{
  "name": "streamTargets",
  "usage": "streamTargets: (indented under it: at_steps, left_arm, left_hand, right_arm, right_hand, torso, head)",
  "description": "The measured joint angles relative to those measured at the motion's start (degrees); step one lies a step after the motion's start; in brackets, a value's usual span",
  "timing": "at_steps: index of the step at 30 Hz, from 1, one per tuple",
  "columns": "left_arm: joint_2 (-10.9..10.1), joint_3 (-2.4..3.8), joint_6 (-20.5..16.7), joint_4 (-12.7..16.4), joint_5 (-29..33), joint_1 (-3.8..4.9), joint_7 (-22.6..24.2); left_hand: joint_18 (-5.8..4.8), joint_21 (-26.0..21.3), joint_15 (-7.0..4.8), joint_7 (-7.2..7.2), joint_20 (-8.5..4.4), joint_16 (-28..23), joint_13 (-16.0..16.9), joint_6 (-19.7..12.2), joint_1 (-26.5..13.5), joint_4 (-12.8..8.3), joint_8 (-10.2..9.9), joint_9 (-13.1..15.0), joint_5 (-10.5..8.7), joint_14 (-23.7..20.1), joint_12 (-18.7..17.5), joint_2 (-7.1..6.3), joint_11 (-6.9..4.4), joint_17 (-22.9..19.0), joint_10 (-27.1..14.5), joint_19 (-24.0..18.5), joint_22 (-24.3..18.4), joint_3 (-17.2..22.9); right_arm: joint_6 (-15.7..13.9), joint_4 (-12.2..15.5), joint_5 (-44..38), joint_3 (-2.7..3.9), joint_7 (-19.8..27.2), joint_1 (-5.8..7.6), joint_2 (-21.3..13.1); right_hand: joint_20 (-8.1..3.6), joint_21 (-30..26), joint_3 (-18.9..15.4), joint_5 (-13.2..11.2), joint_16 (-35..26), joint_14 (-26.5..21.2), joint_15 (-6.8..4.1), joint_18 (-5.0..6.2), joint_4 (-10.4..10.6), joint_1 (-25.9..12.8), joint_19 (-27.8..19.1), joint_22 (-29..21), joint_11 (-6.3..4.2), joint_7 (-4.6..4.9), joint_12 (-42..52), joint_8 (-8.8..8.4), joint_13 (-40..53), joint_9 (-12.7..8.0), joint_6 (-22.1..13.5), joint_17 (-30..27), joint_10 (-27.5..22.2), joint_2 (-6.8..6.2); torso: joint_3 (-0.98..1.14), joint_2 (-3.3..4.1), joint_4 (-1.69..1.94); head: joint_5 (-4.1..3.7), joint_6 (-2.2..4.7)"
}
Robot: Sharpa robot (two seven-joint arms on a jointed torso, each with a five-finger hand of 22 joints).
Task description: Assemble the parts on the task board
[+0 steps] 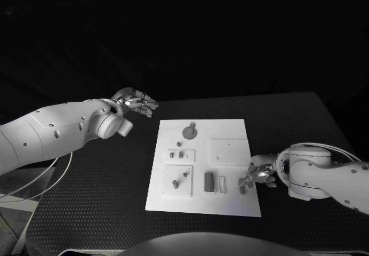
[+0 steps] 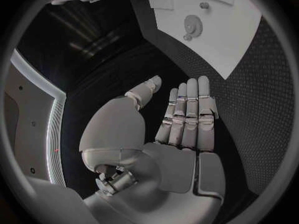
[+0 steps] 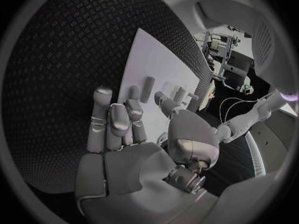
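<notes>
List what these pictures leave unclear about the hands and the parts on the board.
- Right hand: at the task board's right edge in the head view; too small to tell if its fingers touch a part.
- Small parts: too small in the head view to identify.
- Gear-like part: seated or loose, cannot tell.
- Left hand: fingers straight and together, holding nothing.

White task board mid-table, small grey parts flat on it

A lab: a black table carries a white task board, with equipment racks (cables trailing) beyond the right hand's fingers.
</notes>
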Motion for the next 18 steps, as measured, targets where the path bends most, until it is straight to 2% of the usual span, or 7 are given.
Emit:
streamTargets:
  at_steps: [5,7,14,16,18]
  left_arm:
    - [0.0,-0.02,0.0,0.0,0.0,0.0,0.0]
    - [0.0,-0.04,0.0,0.0,0.0,0.0,0.0]
    - [0.0,-0.05,0.0,0.0,0.0,0.0,0.0]
    - [0.0,-0.05,0.0,0.0,0.0,0.0,0.0]
    - [0.0,-0.06,0.0,0.1,0.0,0.0,0.0]
  left_hand:
    - [-0.02,0.0,0.0,0.0,0.0,0.0,0.0,0.0,0.0,0.0,0.0,0.0,0.0,0.0,0.0,0.0,0.0,0.1,0.0,0.0,0.0,0.0]
    - [-0.04,0.0,0.0,0.0,0.0,-0.2,0.0,0.0,0.0,0.0,0.0,0.0,0.0,0.0,0.0,0.0,0.0,0.1,0.0,0.0,0.0,0.0]
    - [-0.26,0.0,0.0,0.0,0.0,-0.2,0.0,0.0,0.0,0.0,0.0,0.0,0.0,0.0,0.0,0.0,0.0,0.1,0.0,0.0,0.0,0.0]
    - [-0.27,0.0,0.0,0.0,0.0,-0.2,0.0,0.0,0.0,0.0,0.0,0.0,0.0,0.0,0.0,0.0,0.0,0.1,0.0,0.0,0.0,0.0]
    - [-0.28,0.0,0.0,0.0,0.0,-0.2,0.0,0.0,0.0,0.0,0.0,0.0,0.0,0.0,0.0,0.0,0.0,0.1,0.0,0.0,0.0,0.0]
  right_arm:
    - [0.0,-0.1,-1.2,0.2,-0.1,-0.44,0.8]
    - [-0.1,-0.2,-1.7,0.26,-0.1,-0.63,1.1]
    - [-0.3,-0.6,-3.2,0.39,-0.1,-0.98,2.2]
    - [-0.1,-0.6,-3.9,0.43,-0.1,-1.09,2.4]
    - [0.2,-0.6,-4.7,0.5,0.1,-1.17,2.5]
  right_hand:
    - [0.01,0.0,0.2,0.0,0.0,0.2,0.18,-0.02,0.2,-0.2,0.0,0.0,0.0,0.46,0.0,-0.11,0.1,0.0,0.5,0.0,0.0,-0.22]
    - [0.02,0.0,0.2,0.0,0.0,0.2,0.2,-0.03,0.2,-0.2,0.0,0.0,0.0,0.61,0.0,-0.1,0.1,1.0,0.7,0.0,0.0,-0.22]
    - [-0.01,0.0,0.2,0.0,0.0,0.1,0.06,-0.2,0.1,-0.1,-0.2,0.0,0.0,0.68,0.0,-0.08,0.3,1.2,1.3,0.0,0.0,-0.36]
    - [-0.01,0.0,0.7,0.0,0.0,0.1,0.06,-0.21,-0.7,0.6,-0.2,0.0,-0.01,0.6,0.0,-0.08,0.6,1.2,1.4,0.0,0.0,-1.06]
    - [0.01,0.0,0.7,0.0,0.0,0.1,0.06,-0.21,-2.5,2.0,-0.2,0.0,-0.3,0.42,0.0,-0.08,0.9,1.2,1.8,0.0,0.3,-1.62]
  torso:
    - [0.03,0.01,-0.01]
    - [0.05,0.01,-0.01]
    - [0.1,0.01,-0.02]
    - [0.1,0.01,-0.02]
    - [0.1,0.01,-0.02]
  head:
    - [-0.04,-0.07]
    - [-0.04,-0.09]
    - [-0.04,-0.09]
    - [-0.04,-0.09]
    - [-0.04,-0.22]
